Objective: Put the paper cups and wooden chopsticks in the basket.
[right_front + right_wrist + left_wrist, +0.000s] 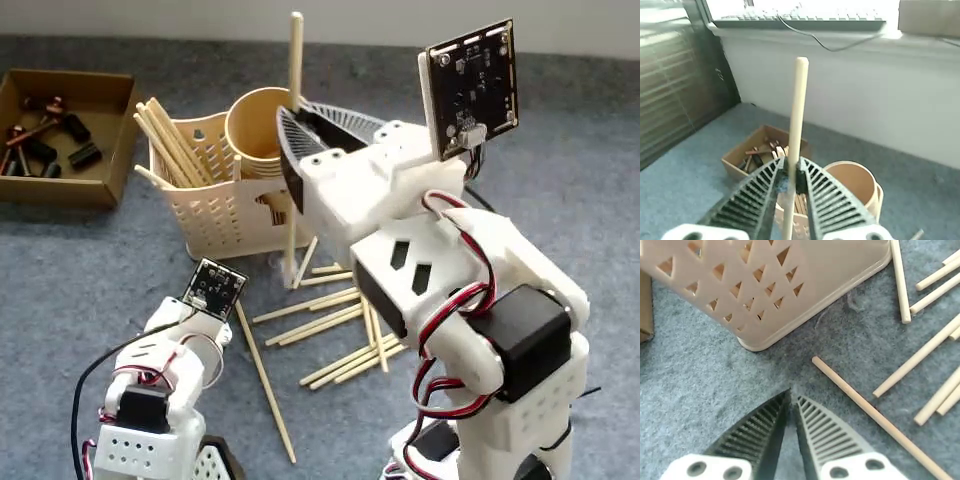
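Right tool pinches an upright chopstick just beside the basket rim; left tool, closed and empty, hangs over open counter near the basket's corner.

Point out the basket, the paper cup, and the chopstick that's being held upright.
Basket (215, 215): high view, on its front wall.
Paper cup (258, 130): high view, on its inner wall.
Held chopstick (799, 100): right wrist view, on its upper shaft.
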Robot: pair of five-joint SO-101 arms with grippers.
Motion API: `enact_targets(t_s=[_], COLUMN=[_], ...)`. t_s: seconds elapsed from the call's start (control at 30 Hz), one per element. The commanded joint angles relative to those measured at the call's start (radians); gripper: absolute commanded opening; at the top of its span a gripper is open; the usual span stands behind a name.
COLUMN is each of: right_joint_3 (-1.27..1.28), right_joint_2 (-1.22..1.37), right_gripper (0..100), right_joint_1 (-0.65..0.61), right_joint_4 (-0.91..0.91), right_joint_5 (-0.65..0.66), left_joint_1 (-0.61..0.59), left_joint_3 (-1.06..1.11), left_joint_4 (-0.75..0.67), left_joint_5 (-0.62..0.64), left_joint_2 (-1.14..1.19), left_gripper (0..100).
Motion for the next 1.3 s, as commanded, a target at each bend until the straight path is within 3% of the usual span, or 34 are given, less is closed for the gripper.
enact_targets(t_s=[0.0,0.57,0.8,0.93,1.27], right_joint_3=[0.001,0.001,0.001,0.004,0.318], right_joint_2=[0.038,0.377,0.492,0.522,0.526], right_gripper=[0.6,0.6,0.6,0.5,0.5], right_joint_1=[-0.025,-0.012,0.004,-0.002,0.001], right_joint_4=[-0.151,-0.694,-0.786,-0.812,-1.101], right_joint_5=[-0.008,-0.005,0.005,0.084,0.183], left_joint_1=[-0.010,-0.010,-0.010,-0.010,-0.010], left_joint_3=[0.019,0.019,0.019,0.019,0.019], left_joint_4=[-0.023,-0.023,-0.023,-0.023,-0.023], left_joint_5=[-0.008,-0.008,-0.008,-0.008,-0.008], left_joint_2=[-0.010,-0.010,-0.010,-0.010,-0.010], left_gripper=[1,1,1,1,1])
